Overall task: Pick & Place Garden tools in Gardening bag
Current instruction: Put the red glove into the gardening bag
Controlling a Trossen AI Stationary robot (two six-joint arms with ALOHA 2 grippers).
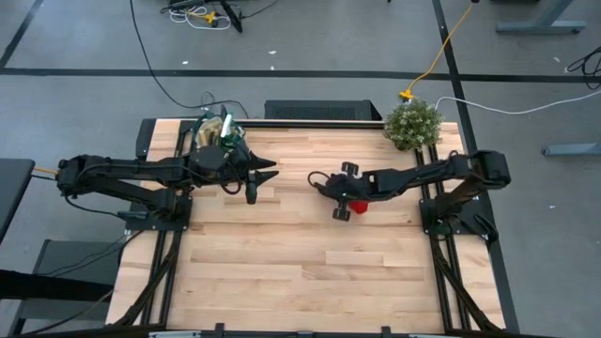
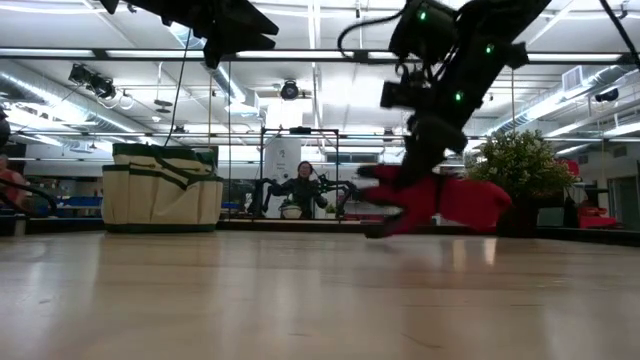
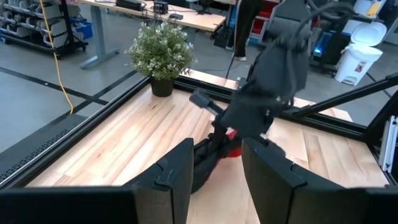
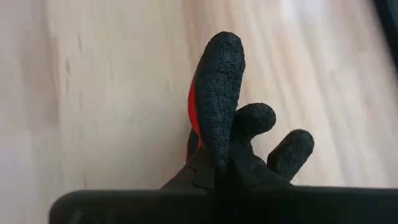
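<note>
The black-and-red fabric glove (image 1: pixel 352 204) hangs above the middle of the pale wooden table (image 1: pixel 300 272), its long axis roughly across the table, with its black textured fingertips (image 4: pixel 221 93) standing up past the right gripper (image 1: pixel 344 194). That gripper is pressed together, pinching the glove clear of the wood. The left gripper (image 1: pixel 255 176) hangs above the table just beside the round beige-yellow gardening bag with dark green trim (image 1: pixel 214 132), its fingers (image 3: pixel 177 171) parted with nothing between them. A bushy green potted plant (image 1: pixel 413 123) stands at the table's far edge near the right arm, apart from the glove. The bare wood between glove and bag holds no other object.
</note>
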